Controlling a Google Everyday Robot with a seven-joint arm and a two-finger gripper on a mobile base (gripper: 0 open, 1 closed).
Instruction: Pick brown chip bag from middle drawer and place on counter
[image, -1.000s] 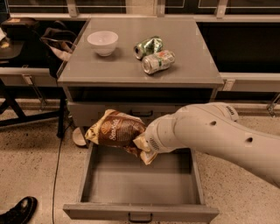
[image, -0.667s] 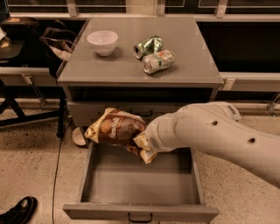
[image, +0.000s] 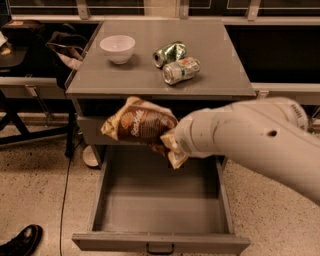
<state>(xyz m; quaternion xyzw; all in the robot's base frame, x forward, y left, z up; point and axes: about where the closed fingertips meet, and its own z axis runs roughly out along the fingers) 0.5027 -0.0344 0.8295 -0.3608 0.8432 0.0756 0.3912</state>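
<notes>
- The brown chip bag (image: 139, 125) hangs in the air above the open middle drawer (image: 160, 207), clear of its bare floor and in front of the cabinet face, just below the counter (image: 215, 60) edge.
- The gripper (image: 170, 143) is clamped on the bag's right end; the wrist seems to hide most of the grip, but nothing else supports the bag.
- The bag must rise higher to pass the rim.
- A white bowl (image: 117, 48) and two crushed cans (image: 175, 62) take up the middle, so the front edge looks the easier landing.

gripper (image: 170, 144): concealed behind white arm (image: 250, 140) at the right end of brown chip bag (image: 140, 125) (barely any shows). white arm: cut by right edge. middle drawer (image: 160, 205): rear hidden behind bag. black shoe (image: 22, 241): cropped bottom-left.
</notes>
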